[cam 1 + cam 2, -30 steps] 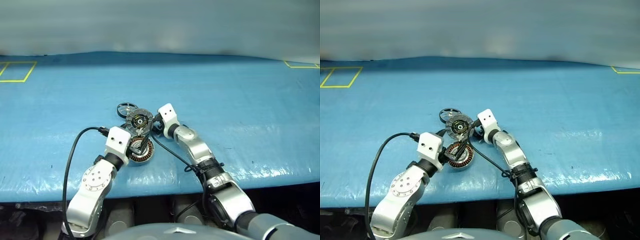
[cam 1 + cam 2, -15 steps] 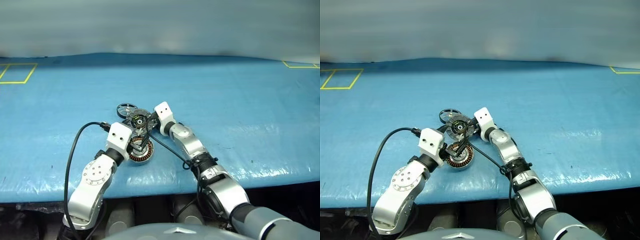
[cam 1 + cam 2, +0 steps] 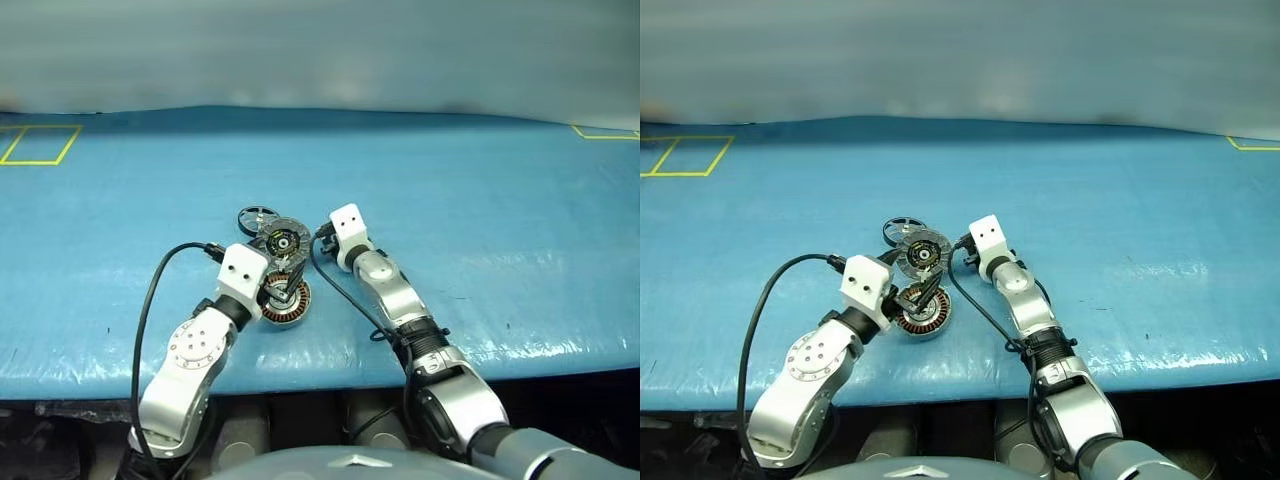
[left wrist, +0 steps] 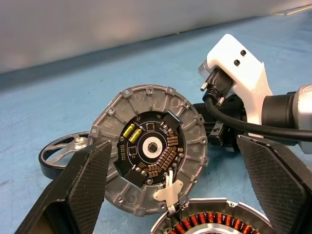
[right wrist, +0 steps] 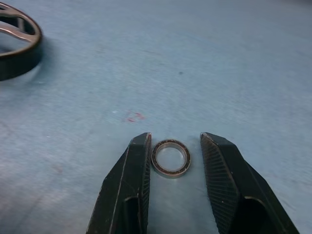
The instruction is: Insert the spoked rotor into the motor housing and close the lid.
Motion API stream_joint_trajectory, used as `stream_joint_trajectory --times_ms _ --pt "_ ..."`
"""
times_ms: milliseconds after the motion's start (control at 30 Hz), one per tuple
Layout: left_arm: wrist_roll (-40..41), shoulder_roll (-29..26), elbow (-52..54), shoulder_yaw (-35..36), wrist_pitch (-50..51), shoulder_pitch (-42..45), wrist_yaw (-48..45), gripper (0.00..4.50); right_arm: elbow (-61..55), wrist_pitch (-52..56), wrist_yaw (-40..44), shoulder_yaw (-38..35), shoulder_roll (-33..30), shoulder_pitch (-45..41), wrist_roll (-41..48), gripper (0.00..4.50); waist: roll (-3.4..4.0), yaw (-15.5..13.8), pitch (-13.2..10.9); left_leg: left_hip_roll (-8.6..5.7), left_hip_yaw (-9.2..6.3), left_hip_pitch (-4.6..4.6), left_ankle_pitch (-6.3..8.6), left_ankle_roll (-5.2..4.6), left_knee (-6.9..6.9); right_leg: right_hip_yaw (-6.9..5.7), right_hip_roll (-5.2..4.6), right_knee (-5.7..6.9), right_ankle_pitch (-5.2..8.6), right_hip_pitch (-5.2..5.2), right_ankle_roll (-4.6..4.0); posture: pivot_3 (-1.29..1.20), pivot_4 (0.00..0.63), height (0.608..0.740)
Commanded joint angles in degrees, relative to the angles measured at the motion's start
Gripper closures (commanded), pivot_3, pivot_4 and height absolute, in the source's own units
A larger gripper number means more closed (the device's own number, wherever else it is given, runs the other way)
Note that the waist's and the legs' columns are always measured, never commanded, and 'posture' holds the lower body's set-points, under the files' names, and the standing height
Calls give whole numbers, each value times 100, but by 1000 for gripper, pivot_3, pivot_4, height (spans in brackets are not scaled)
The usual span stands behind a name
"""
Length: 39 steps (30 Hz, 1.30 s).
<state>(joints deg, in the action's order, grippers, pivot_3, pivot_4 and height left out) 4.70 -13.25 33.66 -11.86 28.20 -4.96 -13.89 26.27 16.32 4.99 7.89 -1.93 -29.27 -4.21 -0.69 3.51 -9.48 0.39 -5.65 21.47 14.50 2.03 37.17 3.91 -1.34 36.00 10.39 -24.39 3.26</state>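
Robotics test bench. A blue tarp-covered table [image 3: 480, 190] carries yellow taped squares [image 3: 38, 145] at 10 o'clock. Loose motor parts [image 3: 278, 270] lie near centre.

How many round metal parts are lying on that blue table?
4: copper-wound silver housing nearest the edge, grey segmented lid tilted behind it, dark spoked ring wheel farthest back, tiny plain ring between the right fingers. Others may be hidden.

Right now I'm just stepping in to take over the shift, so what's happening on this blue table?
A two-armed robot is working on motor parts. Its left hand is wide open around the propped-up lid, which leans above the motor housing. The spoked rotor lies behind them, not yet inserted. The right hand sits beside the lid, its fingers apart on either side of a small metal ring on the table, without gripping it.
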Motion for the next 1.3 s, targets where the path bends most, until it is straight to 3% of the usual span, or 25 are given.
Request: stream_joint_trajectory --times_ms 33,233,467,567,700,1100,1300 --pt "-18 46 10 -40 -146 85 -20 0 -637 765 -440 -357 -70 305 -47 2859 0 -2 0 0 0 0 0 0 0 0 0 0 0 -1 0 0 150 740" --pt "5 88 -114 -65 -202 161 -61 0 -1414 1286 -366 -477 -122 639 84 2859 0 9 0 1 0 4 0 0 0 0 1 -1 1 -5 0 0 150 740" --pt "3 102 -236 -96 -280 242 -143 0 -985 1086 -115 -441 -156 461 112 2859 0 42 0 1 1 5 0 0 -1 0 1 -1 0 -6 0 0 150 740" --pt "-10 113 -260 -88 -304 247 -132 0 -1029 1071 -54 -421 -148 365 121 2297 0 56 0 1 4 2 0 0 0 2 2 -1 0 -5 1 0 150 740" --pt "-18 117 -265 -78 -316 240 -114 0 -1065 1008 -182 -389 -109 310 35 1035 0 65 0 2 4 3 0 -1 -2 3 3 0 0 -7 1 0 150 740" --pt "-37 119 -271 -79 -337 257 -102 0 -270 531 281 -288 50 -232 144 1035 2 102 -2 3 5 6 0 -1 -6 5 4 -1 -1 -12 2 0 150 740" --pt "-57 131 -270 -71 -351 252 -77 0 619 167 30 -514 68 -554 156 1035 2 97 -2 3 4 7 0 -1 -6 5 4 -1 -1 -12 2 0 150 740"
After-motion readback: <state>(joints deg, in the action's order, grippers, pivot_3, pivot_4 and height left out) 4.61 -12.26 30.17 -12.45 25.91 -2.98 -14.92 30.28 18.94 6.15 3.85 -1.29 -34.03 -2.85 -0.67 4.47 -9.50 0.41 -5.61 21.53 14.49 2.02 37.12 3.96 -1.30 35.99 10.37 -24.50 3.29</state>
